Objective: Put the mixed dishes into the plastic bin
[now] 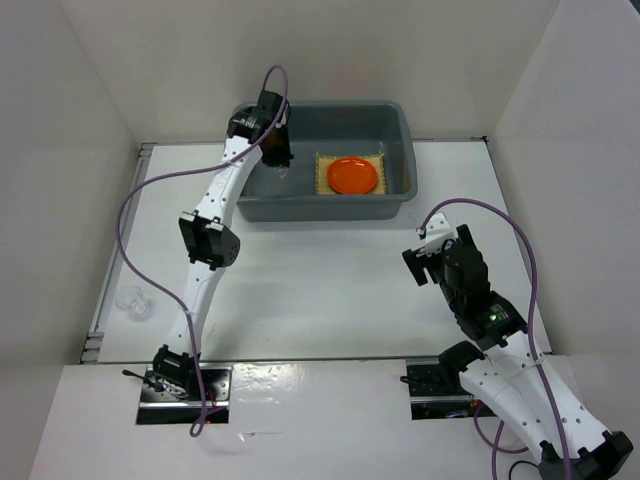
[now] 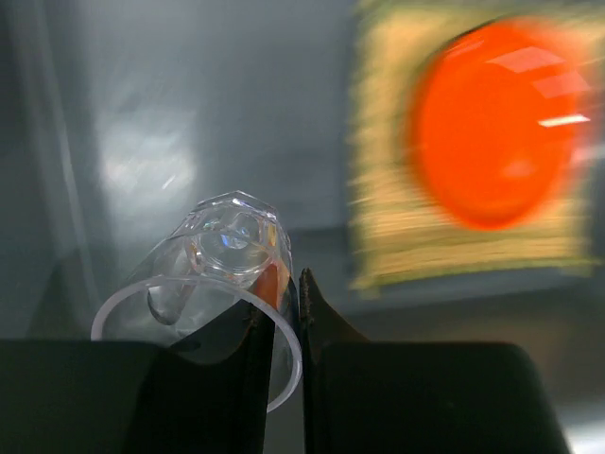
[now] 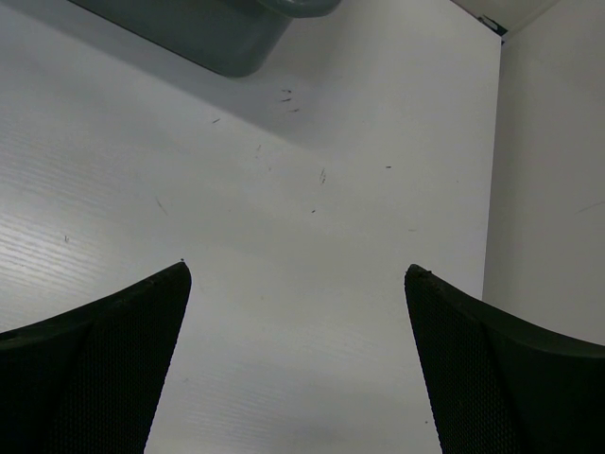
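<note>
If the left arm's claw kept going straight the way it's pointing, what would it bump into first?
Probably the plastic bin's bare floor, beside the yellow woven mat. The clear cup pinched in the left gripper would likely touch down first.

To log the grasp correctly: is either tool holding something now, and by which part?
The left tool pinches the clear cup by the wall at its rim, above the plastic bin. The right tool is open and holds nothing.

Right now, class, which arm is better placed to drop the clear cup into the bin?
Left. The left gripper pinches the clear cup above the plastic bin; the right gripper hangs open over the table.
</note>
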Robot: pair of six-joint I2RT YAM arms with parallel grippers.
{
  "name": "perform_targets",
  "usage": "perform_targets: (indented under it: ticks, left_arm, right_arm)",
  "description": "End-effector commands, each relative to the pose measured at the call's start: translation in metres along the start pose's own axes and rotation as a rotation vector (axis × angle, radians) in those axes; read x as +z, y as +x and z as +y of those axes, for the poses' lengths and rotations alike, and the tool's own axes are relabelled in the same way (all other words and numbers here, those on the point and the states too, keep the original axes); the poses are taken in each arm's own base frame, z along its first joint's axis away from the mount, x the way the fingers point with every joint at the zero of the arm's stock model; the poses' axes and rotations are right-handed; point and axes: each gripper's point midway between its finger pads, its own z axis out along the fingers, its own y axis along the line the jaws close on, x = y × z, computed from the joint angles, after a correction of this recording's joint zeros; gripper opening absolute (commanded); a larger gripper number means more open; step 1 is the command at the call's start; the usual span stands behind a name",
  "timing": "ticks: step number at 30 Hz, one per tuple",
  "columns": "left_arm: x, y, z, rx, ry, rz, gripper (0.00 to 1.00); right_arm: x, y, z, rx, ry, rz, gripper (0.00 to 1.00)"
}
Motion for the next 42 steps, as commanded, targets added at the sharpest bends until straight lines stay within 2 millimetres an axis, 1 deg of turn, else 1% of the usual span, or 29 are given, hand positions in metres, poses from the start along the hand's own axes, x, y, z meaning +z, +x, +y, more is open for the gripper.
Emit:
perform_targets:
  ticks: [1,6,7,9,10,13,15,20,21,22,24,25,26,27,28,29,30,31,32,33,34,35,36,37,38,39,40,41,42]
  left_arm:
    - [0.0,0.017,0.033,0.012,-0.113,0.076,0.0]
    - [0.029,0.046,0.03,0.031,-0.119,0.153,0.0]
    - [0.038,0.056,0.034,0.024,-0.134,0.184,0.0]
    - [0.044,0.063,0.029,0.03,-0.123,0.199,0.0]
    - [0.05,0.07,0.032,0.032,-0.132,0.218,0.0]
    - [0.057,0.081,0.033,0.03,-0.127,0.256,0.07]
    - [0.057,0.081,0.033,0.03,-0.127,0.256,0.11]
    - [0.061,0.083,0.032,0.029,-0.119,0.26,0.15]
    - [0.061,0.083,0.032,0.029,-0.119,0.26,0.19]
    - [0.056,0.076,0.035,0.021,-0.118,0.246,0.28]
    - [0.037,0.05,0.03,0.021,-0.113,0.164,0.53]
    - [0.029,0.034,0.03,0.01,-0.101,0.118,0.78]
    - [0.009,0.012,0.028,-0.004,-0.074,0.055,0.97]
    - [-0.003,-0.002,0.024,-0.004,-0.039,0.017,1.0]
    - [-0.02,-0.024,0.017,-0.014,0.011,-0.051,1.0]
    - [-0.044,-0.043,0.01,-0.019,0.063,-0.11,1.0]
    - [-0.061,-0.057,0.013,-0.028,0.073,-0.159,1.0]
    - [-0.085,-0.074,0.009,-0.029,0.082,-0.233,1.0]
    - [-0.123,-0.094,0.008,-0.034,0.076,-0.323,1.0]
    - [-0.146,-0.105,0.035,-0.062,-0.069,-0.399,1.0]
    - [-0.168,-0.108,0.052,-0.098,-0.161,-0.438,1.0]
    - [-0.206,-0.111,0.078,-0.167,-0.27,-0.497,1.0]
    - [-0.22,-0.109,0.125,-0.201,-0.451,-0.503,1.0]
    - [-0.226,-0.106,0.147,-0.218,-0.499,-0.477,1.0]
    - [-0.259,-0.104,0.167,-0.275,-0.556,-0.513,1.0]
    - [-0.242,-0.077,0.201,-0.326,-0.696,-0.418,1.0]
    - [-0.288,-0.067,0.222,-0.369,-0.849,-0.499,1.0]
    - [-0.295,-0.053,0.235,-0.376,-0.942,-0.498,1.0]
    - [-0.295,-0.047,0.244,-0.383,-0.993,-0.531,1.0]
  right_arm:
    - [0.0,-0.009,-0.003,0.014,0.019,-0.039,0.98]
    - [0.0,-0.009,-0.003,0.014,0.019,-0.039,0.98]
    - [0.0,-0.009,-0.003,0.014,0.019,-0.039,0.98]
    - [0.0,-0.009,-0.003,0.014,0.019,-0.039,0.98]
    - [0.0,-0.009,-0.003,0.014,0.019,-0.039,0.98]
    - [0.0,-0.009,-0.003,0.014,0.019,-0.039,0.98]
    - [0.0,-0.009,-0.003,0.014,0.019,-0.039,0.98]
    - [0.0,-0.009,-0.003,0.014,0.019,-0.039,0.98]
    - [0.0,-0.009,-0.003,0.014,0.019,-0.039,0.98]
    - [0.001,-0.006,0.001,0.007,0.009,-0.034,0.98]
    - [0.002,-0.005,0.002,0.004,0.006,-0.026,0.98]
    - [0.002,-0.005,0.002,0.004,0.006,-0.026,0.98]
    - [0.002,-0.005,0.002,0.004,0.006,-0.026,0.98]
    - [0.002,-0.005,0.002,0.004,0.006,-0.026,0.98]
    - [0.002,-0.004,0.0,0.004,0.015,-0.023,0.98]
    - [0.002,-0.004,0.0,0.004,0.015,-0.023,0.98]
    - [0.002,-0.004,0.0,0.004,0.015,-0.023,0.98]
    - [0.002,-0.004,0.0,0.004,0.015,-0.023,0.98]
    - [0.002,-0.004,0.0,0.004,0.015,-0.023,0.98]
    - [0.002,-0.004,0.0,0.004,0.015,-0.023,0.98]
    - [0.002,-0.004,0.0,0.004,0.015,-0.023,0.98]
    - [0.002,-0.004,0.0,0.004,0.015,-0.023,0.98]
    - [0.002,-0.004,0.0,0.004,0.015,-0.023,0.98]
    - [0.002,-0.004,0.0,0.004,0.015,-0.023,0.98]
    - [0.001,-0.008,-0.002,0.012,0.021,-0.043,0.98]
    - [-0.001,-0.01,-0.003,0.016,0.024,-0.052,0.98]
    - [-0.001,-0.01,-0.003,0.016,0.024,-0.052,0.98]
    - [-0.001,-0.01,-0.003,0.016,0.024,-0.052,0.98]
    - [-0.002,-0.011,-0.004,0.019,0.026,-0.06,0.98]
